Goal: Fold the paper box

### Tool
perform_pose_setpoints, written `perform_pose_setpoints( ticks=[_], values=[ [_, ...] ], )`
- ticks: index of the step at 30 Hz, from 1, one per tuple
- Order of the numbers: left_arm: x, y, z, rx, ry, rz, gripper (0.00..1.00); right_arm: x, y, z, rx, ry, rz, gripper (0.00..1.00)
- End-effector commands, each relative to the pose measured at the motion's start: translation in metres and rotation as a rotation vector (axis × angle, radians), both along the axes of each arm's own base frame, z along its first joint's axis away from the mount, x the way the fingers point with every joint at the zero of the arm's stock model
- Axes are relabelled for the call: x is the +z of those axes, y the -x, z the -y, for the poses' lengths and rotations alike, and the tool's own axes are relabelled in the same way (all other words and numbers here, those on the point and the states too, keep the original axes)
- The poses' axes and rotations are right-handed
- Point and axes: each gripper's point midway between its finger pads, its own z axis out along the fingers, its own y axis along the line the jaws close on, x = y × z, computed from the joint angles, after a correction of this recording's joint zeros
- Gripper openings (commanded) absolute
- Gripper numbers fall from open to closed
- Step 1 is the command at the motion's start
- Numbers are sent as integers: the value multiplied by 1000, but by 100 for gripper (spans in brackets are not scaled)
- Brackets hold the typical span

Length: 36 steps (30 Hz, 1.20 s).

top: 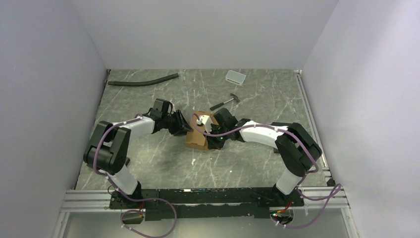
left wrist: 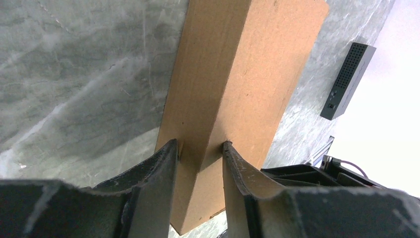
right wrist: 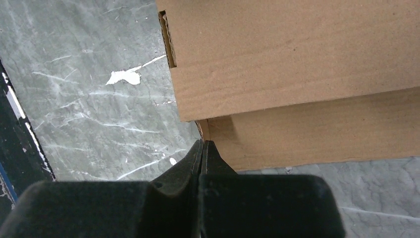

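Note:
The paper box [top: 197, 136] is a small brown cardboard carton in the middle of the table, between my two arms. My left gripper [top: 185, 130] reaches it from the left. In the left wrist view, the left gripper [left wrist: 200, 145] has a finger on either side of a long edge of the box [left wrist: 247, 69]. My right gripper [top: 210, 134] comes in from the right. In the right wrist view, the right gripper [right wrist: 202, 144] is shut with nothing between its fingers, and its tip sits at a lower corner of the box [right wrist: 297, 64], under an overhanging panel.
A hammer [top: 225, 101] lies behind the box. A small white tray [top: 235, 77] and a dark hose [top: 143, 80] lie near the back wall. A black perforated slab [left wrist: 346, 82] rests on the table beyond the box in the left wrist view.

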Motion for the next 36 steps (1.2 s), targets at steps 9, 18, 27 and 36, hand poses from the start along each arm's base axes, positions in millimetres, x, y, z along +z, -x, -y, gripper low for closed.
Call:
perform_pose_setpoints(
  ticks=[9,18,27,36],
  values=[
    [-18,24,7,48,-76,-80,40,47,-19,-32,29,-99,168,0],
    [-21,27,17,54,-87,-81,41,60,-31,-43,0,-108,169,0],
    [-19,25,16,42,-111,-53,43,51,-18,-34,69,-47,129,25],
    [1,6,11,-16,-141,35,47,95,-7,-5,189,-144,152,60]
  ],
)
